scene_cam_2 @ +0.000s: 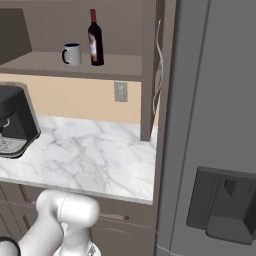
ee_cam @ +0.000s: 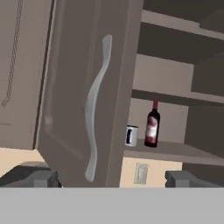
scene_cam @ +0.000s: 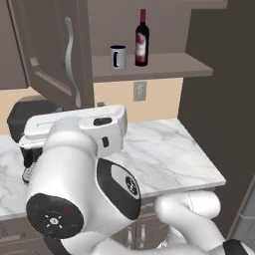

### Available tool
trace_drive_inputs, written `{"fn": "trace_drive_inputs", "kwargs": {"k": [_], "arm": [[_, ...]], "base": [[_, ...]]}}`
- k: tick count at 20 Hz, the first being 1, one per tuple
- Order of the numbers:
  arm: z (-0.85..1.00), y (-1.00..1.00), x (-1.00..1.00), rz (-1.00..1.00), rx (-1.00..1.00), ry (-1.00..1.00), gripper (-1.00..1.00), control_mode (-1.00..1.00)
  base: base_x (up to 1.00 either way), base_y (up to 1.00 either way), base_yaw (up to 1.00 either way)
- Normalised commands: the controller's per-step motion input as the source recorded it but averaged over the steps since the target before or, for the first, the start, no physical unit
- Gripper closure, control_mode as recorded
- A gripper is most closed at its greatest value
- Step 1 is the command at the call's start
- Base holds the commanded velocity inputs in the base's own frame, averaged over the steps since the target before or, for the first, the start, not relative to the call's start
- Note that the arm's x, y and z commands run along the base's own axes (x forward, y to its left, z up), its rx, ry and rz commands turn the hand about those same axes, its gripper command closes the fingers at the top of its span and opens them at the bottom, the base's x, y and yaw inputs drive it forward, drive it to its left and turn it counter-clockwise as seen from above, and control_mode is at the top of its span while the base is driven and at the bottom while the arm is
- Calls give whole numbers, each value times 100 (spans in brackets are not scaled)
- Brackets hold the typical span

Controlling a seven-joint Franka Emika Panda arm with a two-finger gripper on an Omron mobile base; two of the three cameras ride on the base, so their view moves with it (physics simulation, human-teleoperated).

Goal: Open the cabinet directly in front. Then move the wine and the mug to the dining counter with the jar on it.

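Observation:
The cabinet stands open: its left door (scene_cam: pixel 47 52) with a curved silver handle (scene_cam: pixel 69 55) is swung out, and its right door (scene_cam_2: pixel 158 65) shows edge-on. On the bare lower shelf (scene_cam: pixel 159 65) the wine (scene_cam: pixel 142 39) stands upright just right of the mug (scene_cam: pixel 118 56); both also show from the right, wine (scene_cam_2: pixel 95 39) and mug (scene_cam_2: pixel 72 53). In the hand view my gripper (ee_cam: pixel 111 177) is open, fingertips (ee_cam: pixel 33 176) wide apart, empty, facing the left door's handle (ee_cam: pixel 94 109) from a distance, with the wine (ee_cam: pixel 152 127) and mug (ee_cam: pixel 131 135) farther back. The dining counter and jar are out of view.
A black coffee machine (scene_cam: pixel 22 117) stands at the left of the marble worktop (scene_cam: pixel 164 154) below the cabinet. A wall outlet (scene_cam: pixel 140 90) sits under the shelf. A grey fridge (scene_cam_2: pixel 215 125) with a dispenser walls off the right side. My arm's white links fill the foreground.

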Motion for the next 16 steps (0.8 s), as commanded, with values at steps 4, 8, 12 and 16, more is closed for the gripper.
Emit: {"fn": "trace_drive_inputs", "kwargs": {"k": [4,8,12,16], "arm": [[-14,-75,0,50,5,17,-100,-100],[-10,-42,0,64,3,15,-100,-100],[-11,-9,15,76,6,9,-100,-100],[-10,0,29,80,15,8,-100,-100]], "base": [[0,0,0],[0,0,0],[0,0,0],[0,0,0]]}}
